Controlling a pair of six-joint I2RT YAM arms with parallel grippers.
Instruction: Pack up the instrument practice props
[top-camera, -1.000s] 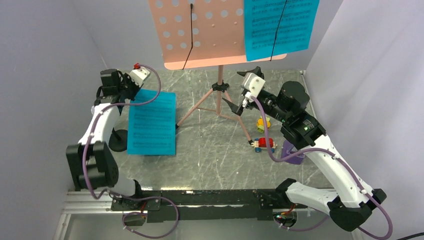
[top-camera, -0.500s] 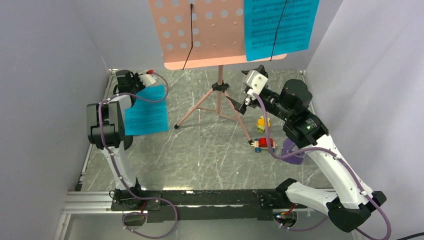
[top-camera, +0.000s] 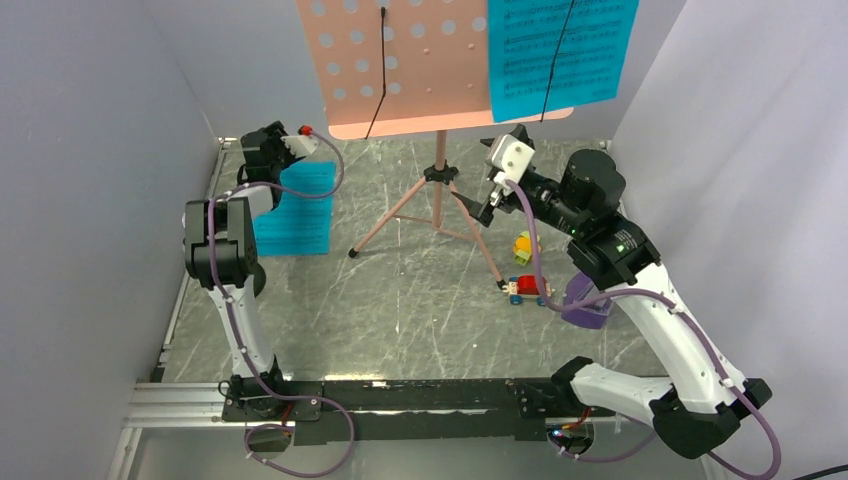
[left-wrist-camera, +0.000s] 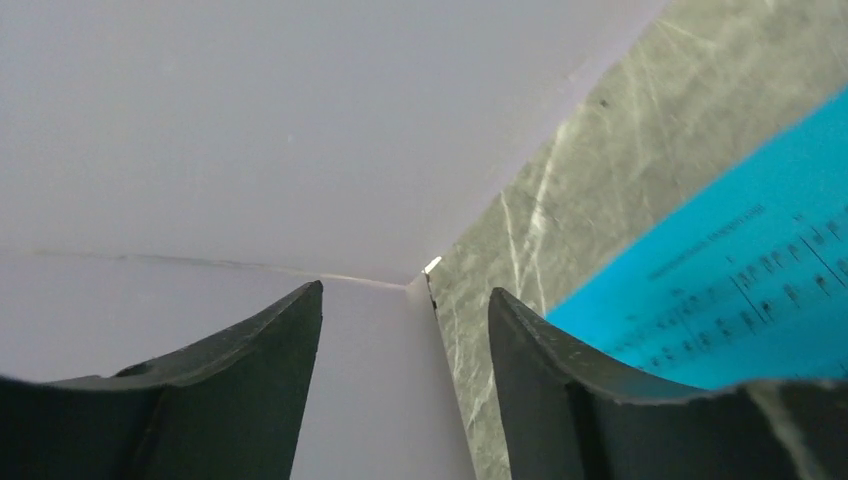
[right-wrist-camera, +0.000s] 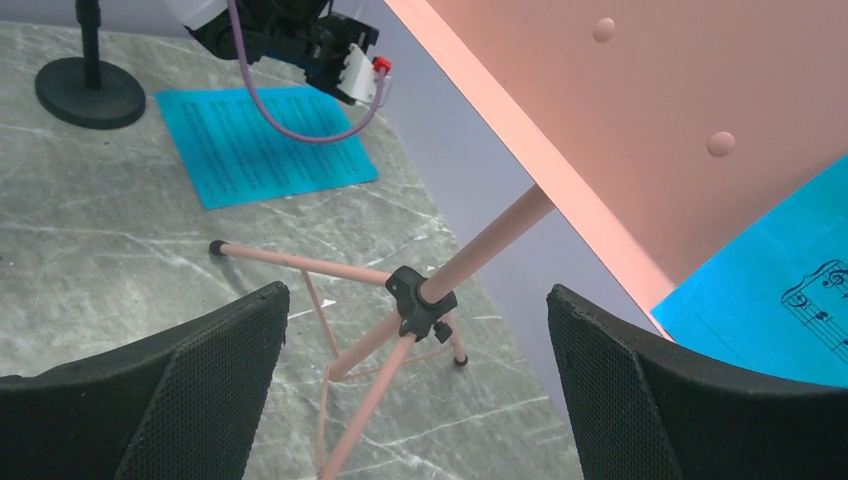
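The grey marble tabletop (top-camera: 420, 320) is boxed by pale walls (top-camera: 90, 150) on three sides, so your open room is mid-table. Your left gripper (left-wrist-camera: 405, 300) sits in the far-left corner with its fingers apart and nothing between them, and one cyan page (top-camera: 300, 215) lies flat just beside it. Your right gripper (right-wrist-camera: 415, 292) gapes wide, facing the music stand (top-camera: 437, 190). There are two pages in all: the second cyan page (top-camera: 560, 50) is on the stand's desk. You also have one purple metronome (top-camera: 588, 300), one red car (top-camera: 527, 288) and one yellow toy (top-camera: 526, 245).
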